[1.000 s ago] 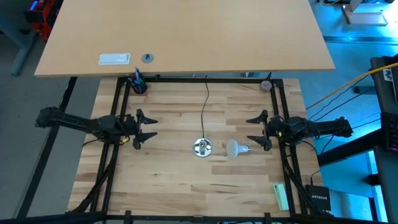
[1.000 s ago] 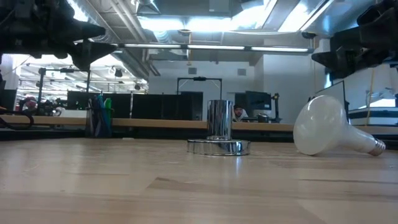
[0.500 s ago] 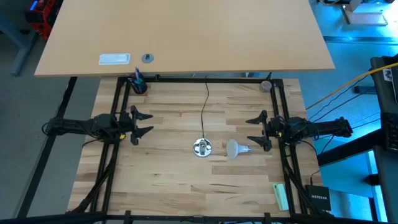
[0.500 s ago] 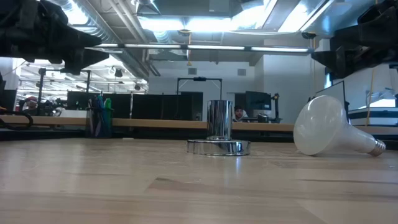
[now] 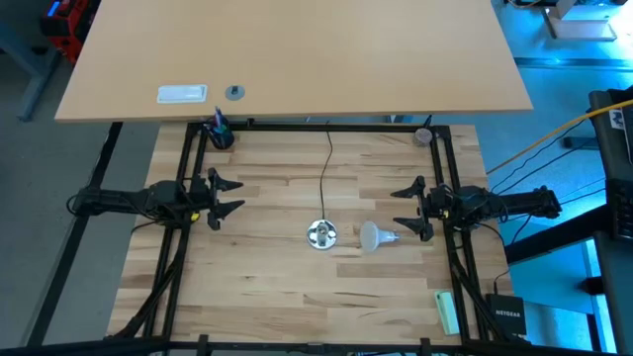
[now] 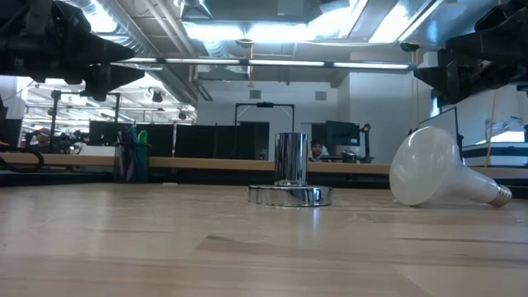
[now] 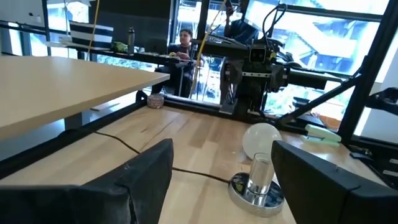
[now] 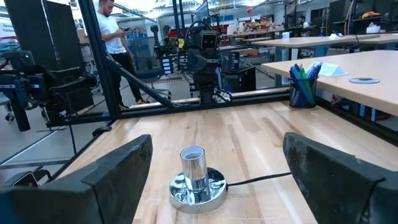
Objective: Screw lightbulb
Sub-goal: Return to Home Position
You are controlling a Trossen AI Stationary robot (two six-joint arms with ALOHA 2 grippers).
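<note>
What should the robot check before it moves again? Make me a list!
1. The lightbulb lies on its side on the table, out of the socket: ok.
2. The socket stands upright and empty: ok.
3. The left claw is open and holds nothing: ok.
4. The right claw is open, empty and raised above the lightbulb: ok.
5. The black cord runs away from both claws: ok.
6. The lightbulb is safe from rolling: cannot tell.
</note>
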